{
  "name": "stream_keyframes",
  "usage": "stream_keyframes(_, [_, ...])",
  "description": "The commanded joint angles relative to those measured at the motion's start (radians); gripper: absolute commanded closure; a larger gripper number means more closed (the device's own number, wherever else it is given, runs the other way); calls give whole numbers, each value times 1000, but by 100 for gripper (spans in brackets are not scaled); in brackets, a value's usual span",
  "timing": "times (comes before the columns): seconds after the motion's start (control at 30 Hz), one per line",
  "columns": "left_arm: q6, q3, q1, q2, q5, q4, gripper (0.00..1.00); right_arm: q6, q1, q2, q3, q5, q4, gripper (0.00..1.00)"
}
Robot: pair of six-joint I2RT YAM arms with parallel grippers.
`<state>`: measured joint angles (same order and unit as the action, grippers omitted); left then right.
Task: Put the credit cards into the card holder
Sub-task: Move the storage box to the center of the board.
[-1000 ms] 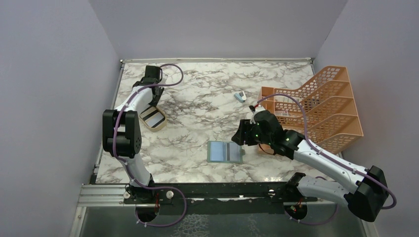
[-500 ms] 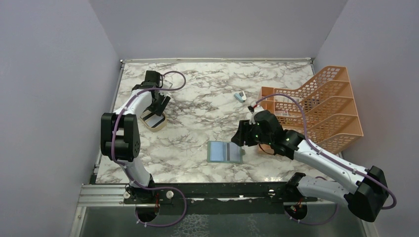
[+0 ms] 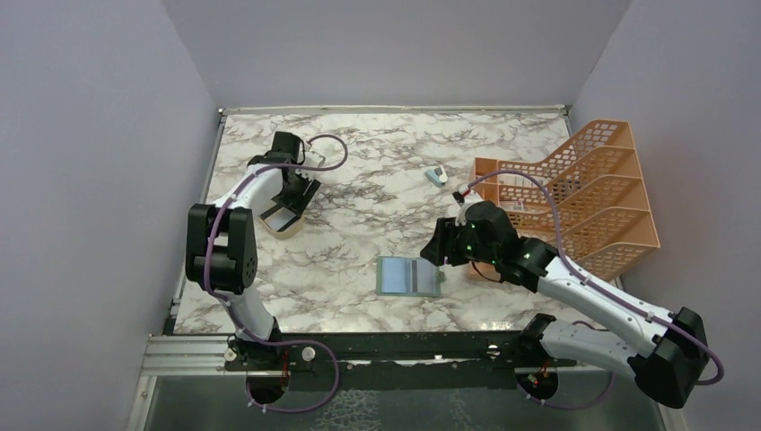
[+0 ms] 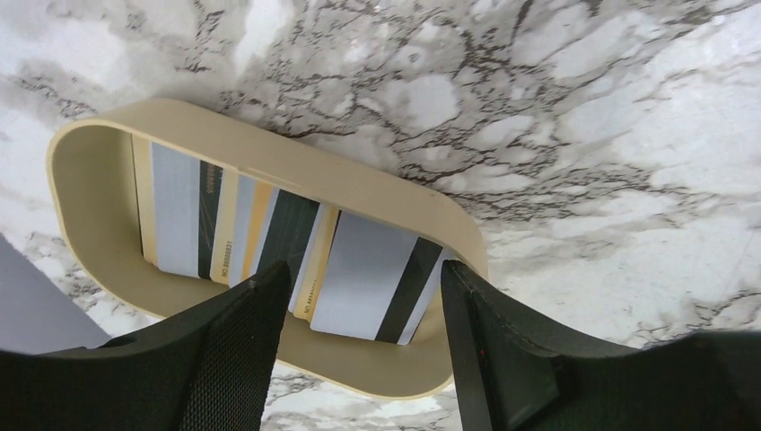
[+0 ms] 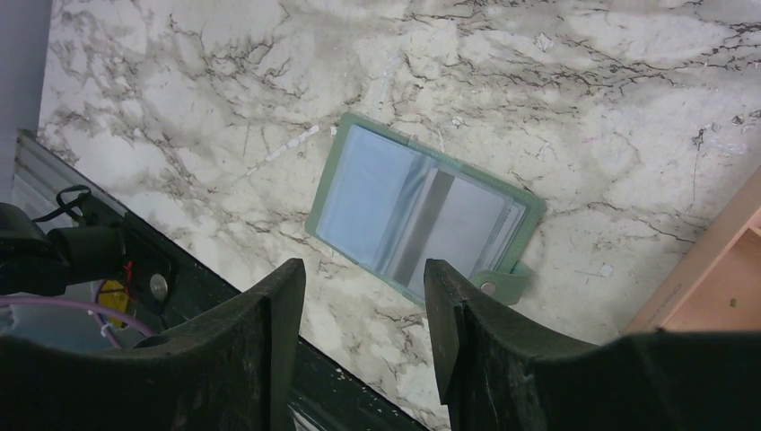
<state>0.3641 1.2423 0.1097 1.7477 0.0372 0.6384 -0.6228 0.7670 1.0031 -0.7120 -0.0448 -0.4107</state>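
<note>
Card pickup in hand: left tool (image 4: 359,274) open, empty, over credit cards (image 4: 179,211) lying in tan dish (image 4: 269,153). Across tabletop (image 5: 583,90), right tool (image 5: 363,269) open, empty, above opened card holder (image 5: 422,215). Next, likely: descend, pinch one card's edge.

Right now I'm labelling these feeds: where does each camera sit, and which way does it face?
Top external: fixed above and behind the arms, facing down on the table; left arm and right arm show, bases at the bottom.
Left wrist: on the left arm, facing down into the dish of cards; left fingers show at the bottom.
Right wrist: on the right arm, facing down at the card holder; right fingers show at the bottom.
Shared: top and right wrist both show the card holder.
</note>
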Motion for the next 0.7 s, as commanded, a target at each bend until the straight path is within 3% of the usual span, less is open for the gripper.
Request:
stream_keyframes(0.0, [-48, 0, 45, 14, -50, 8, 36, -4, 8, -28, 2, 0, 18, 48])
stream_keyframes(0.47, [-249, 45, 261, 77, -57, -64, 39, -46, 8, -45, 36, 21, 28, 48])
stream_keyframes(0.67, [-407, 69, 325, 73, -87, -141, 42, -58, 8, -41, 48, 32, 43, 48])
